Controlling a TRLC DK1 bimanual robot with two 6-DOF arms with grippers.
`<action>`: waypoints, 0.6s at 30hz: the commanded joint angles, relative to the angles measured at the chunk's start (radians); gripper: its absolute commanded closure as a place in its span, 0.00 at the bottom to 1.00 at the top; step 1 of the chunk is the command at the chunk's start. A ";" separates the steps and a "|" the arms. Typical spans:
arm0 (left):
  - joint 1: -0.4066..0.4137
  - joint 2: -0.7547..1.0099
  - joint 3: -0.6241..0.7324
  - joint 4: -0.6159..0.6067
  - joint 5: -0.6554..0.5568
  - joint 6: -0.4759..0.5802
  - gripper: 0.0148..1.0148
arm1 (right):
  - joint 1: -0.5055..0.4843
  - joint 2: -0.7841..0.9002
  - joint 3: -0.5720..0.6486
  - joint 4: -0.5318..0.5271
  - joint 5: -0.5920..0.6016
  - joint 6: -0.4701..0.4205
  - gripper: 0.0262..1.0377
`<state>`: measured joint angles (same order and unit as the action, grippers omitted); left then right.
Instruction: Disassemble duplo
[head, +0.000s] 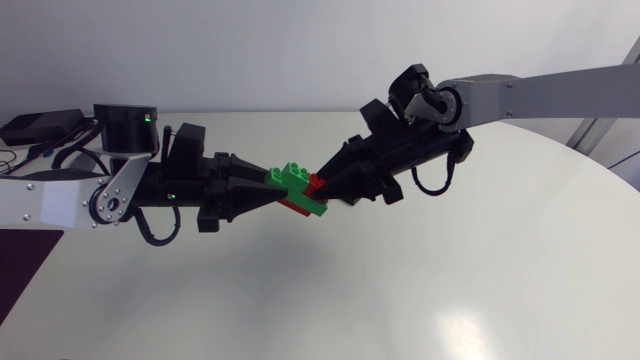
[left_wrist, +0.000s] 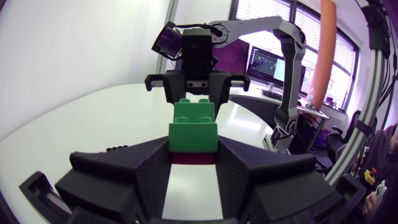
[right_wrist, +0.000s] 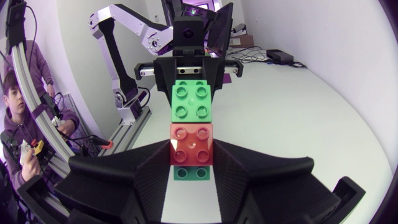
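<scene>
This looks like a robotics lab rather than a home or a shop. Two machine arms, the left arm (head: 60, 200) and the right arm (head: 540, 95), have bare metal links and black joints and stand at a broad, plain white table (head: 450, 280). A green status light (head: 148, 119) glows on the left arm, and an exposed cable loop (head: 432, 185) hangs under the right arm. At the upper left of the head view, a black electronics box (head: 40, 126) sits with leads trailing from it. In the right wrist view, a dark screen (right_wrist: 219, 25), a brown box (right_wrist: 247, 41) and a black unit (right_wrist: 281, 56) stand at the table's far end behind the left arm. The only playthings are toy bricks, a stack of them held up between the arms like a test piece.
</scene>
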<state>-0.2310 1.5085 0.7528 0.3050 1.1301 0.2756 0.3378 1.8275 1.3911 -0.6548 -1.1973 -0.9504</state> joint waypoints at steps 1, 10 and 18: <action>-0.010 0.005 -0.024 -0.026 0.030 0.017 0.92 | -0.062 -0.031 0.003 0.026 0.005 0.036 0.83; -0.013 0.004 -0.024 -0.026 0.030 0.017 0.92 | -0.114 -0.010 0.017 0.142 0.008 0.196 0.83; -0.014 0.002 -0.027 -0.026 0.030 0.020 0.92 | -0.129 0.012 0.040 0.167 0.048 0.256 0.83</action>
<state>-0.2424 1.5085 0.7456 0.2832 1.1477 0.2794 0.2039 1.8259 1.3994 -0.5053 -1.1656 -0.7433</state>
